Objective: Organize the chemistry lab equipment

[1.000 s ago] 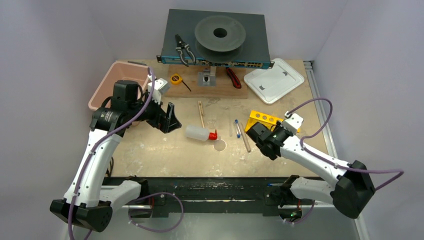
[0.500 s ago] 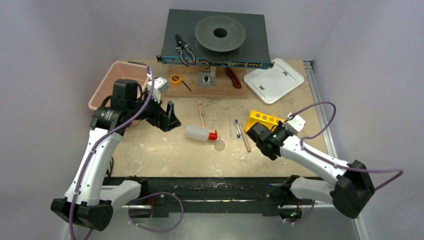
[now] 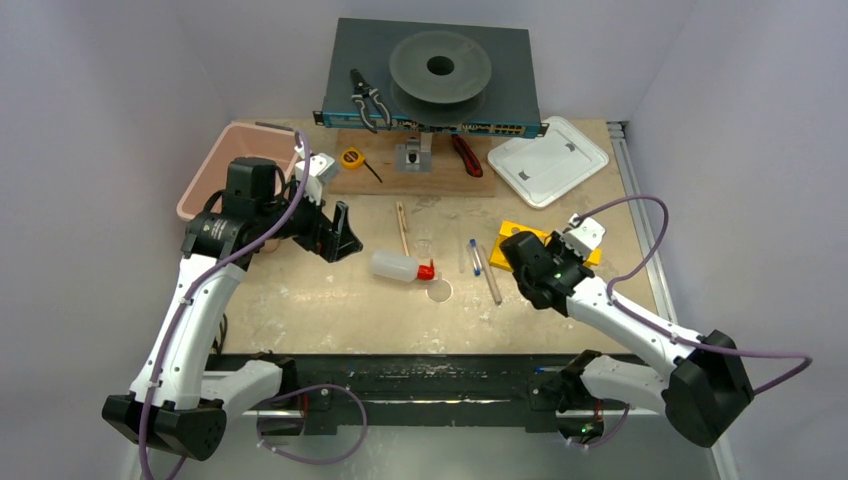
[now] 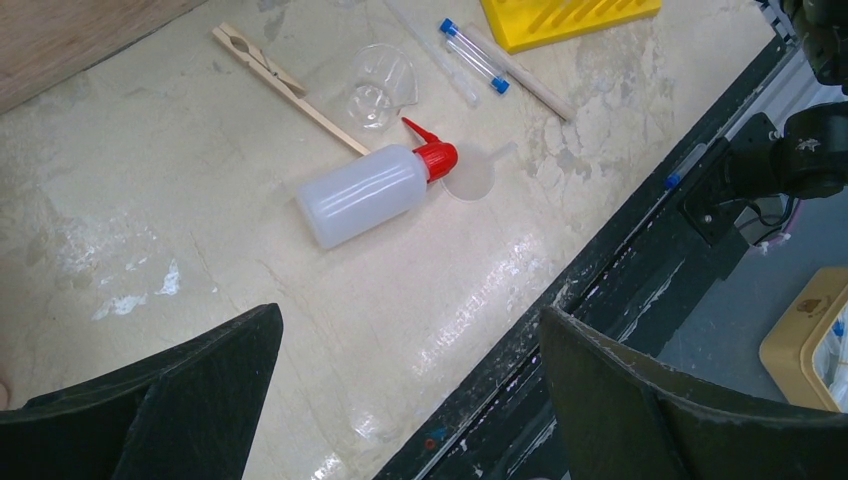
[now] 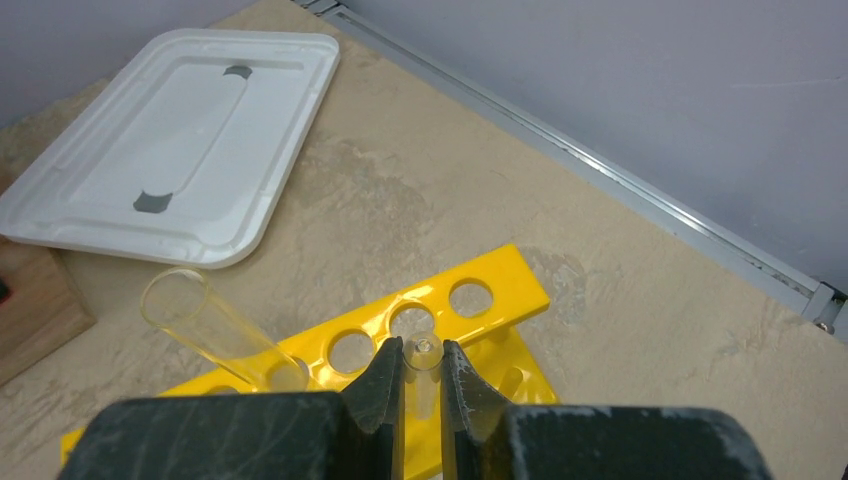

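My right gripper [image 5: 422, 358] is shut on a thin clear tube [image 5: 423, 372] and holds it upright just over a hole of the yellow rack [image 5: 500, 275]. Another clear tube [image 5: 215, 330] leans in a hole further left. In the top view the right gripper [image 3: 520, 250] sits over the rack [image 3: 531, 235]. The squeeze bottle [image 3: 395, 266] with a red cap lies mid-table, beside a small clear round dish [image 3: 439, 291], two blue-capped tubes [image 3: 474, 256] and wooden sticks [image 3: 402, 228]. My left gripper [image 3: 343, 235] is open and empty, left of the bottle [image 4: 365, 193].
A pink bin [image 3: 235, 165] stands at the far left and a white tray [image 3: 547, 160] at the far right. A wooden board holds a yellow tape measure [image 3: 351, 157] and a red-handled tool [image 3: 465, 155]. Pliers [image 3: 366, 98] lie on the dark box behind.
My right gripper has moved away from me with the tube, from in front of the yellow rack to over it. The left arm has barely shifted.
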Available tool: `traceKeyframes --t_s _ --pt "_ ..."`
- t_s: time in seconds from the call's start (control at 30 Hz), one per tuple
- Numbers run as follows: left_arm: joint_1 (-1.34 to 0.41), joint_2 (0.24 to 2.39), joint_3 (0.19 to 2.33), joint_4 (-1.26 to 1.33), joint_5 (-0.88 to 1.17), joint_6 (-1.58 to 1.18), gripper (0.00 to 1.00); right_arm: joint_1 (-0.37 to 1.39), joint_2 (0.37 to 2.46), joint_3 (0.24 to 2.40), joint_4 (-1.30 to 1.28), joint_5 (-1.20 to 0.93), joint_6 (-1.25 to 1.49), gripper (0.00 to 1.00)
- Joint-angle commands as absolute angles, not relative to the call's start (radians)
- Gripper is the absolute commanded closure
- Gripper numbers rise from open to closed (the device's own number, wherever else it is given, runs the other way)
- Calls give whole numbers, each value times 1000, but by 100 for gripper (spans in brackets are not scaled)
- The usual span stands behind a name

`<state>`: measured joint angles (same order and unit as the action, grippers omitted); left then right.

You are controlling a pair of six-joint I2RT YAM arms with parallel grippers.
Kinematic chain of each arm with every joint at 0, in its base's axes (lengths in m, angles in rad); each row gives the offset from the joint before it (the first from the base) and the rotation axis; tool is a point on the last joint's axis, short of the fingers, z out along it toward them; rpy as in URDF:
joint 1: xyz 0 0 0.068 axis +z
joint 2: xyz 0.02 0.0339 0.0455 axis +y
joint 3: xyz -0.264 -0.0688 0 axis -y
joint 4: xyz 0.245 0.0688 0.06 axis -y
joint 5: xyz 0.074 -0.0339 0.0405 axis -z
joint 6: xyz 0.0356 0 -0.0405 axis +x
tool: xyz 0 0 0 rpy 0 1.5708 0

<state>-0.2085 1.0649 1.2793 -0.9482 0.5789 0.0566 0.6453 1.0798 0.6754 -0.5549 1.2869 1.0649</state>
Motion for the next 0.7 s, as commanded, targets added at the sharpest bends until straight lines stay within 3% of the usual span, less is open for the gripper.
traceKeyframes --t_s 0.0,0.67 --pt "-198 1063 1294 -921 591 74 0 631 1104 699 -537 1301 1069 100" --pt "-195 1057 1280 -918 591 83 0 617 1103 683 -602 1288 1108 100"
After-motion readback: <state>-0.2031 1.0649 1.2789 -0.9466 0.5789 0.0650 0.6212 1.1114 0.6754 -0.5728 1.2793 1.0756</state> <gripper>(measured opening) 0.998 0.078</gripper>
